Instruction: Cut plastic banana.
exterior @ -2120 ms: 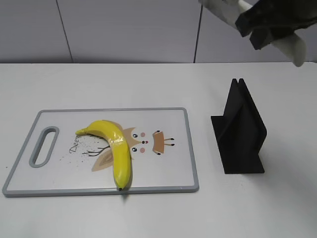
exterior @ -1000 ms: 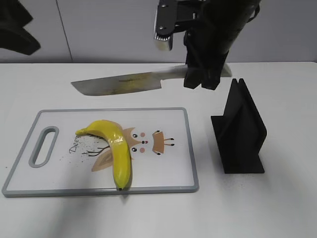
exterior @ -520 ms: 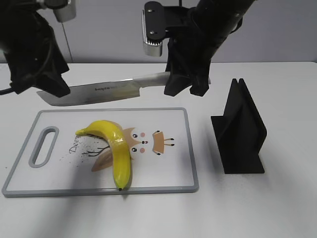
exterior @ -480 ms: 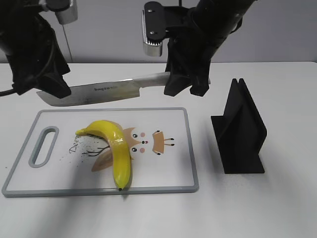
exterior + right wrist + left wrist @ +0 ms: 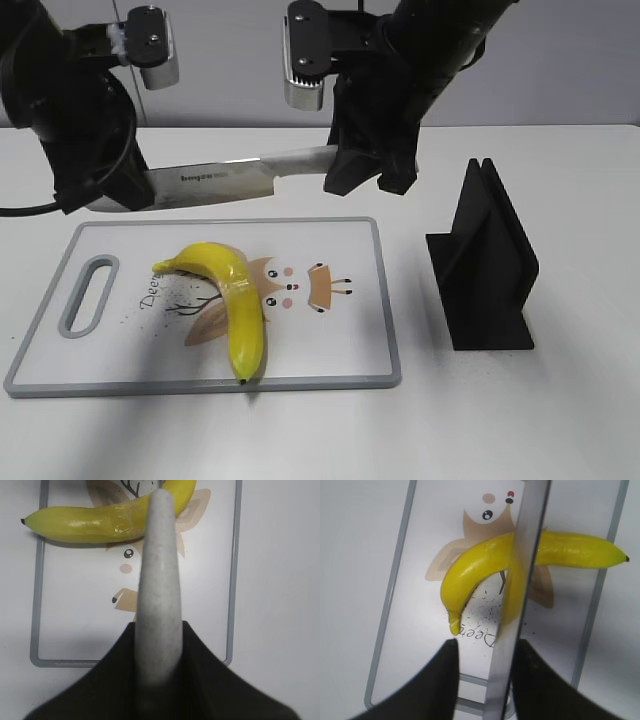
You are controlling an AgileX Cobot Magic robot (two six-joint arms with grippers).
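Now both ends of the knife [image 5: 215, 181] held where a second ago only the handle was: right end effector [image 5: 362, 170] pinching the pale handle [image 5: 159, 580], left end effector [image 5: 100, 185] arrived from the upper left and set with its fingers [image 5: 427, 690] either side of the blade tip, whether actually pressing on the steel cannot be told. Blade also lower and further left than before, level above the far edge of the cutting board [image 5: 340, 370], so the approach reads as nearly done and the downward cut not begun. Plastic banana [image 5: 235, 300] unmoved, lying whole across the middle of the board, stem toward the handle slot [image 5: 88, 295], dark tip just at the near rim. Seen from the left wrist, blade crossing over the banana's bend. Open room: bare board to the right of the fruit, bare surface [image 5: 560, 420] all round, black knife stand [image 5: 485, 270] well apart on the right. Likely risk: near tip so close to the rim that a push could roll the fruit off the board.
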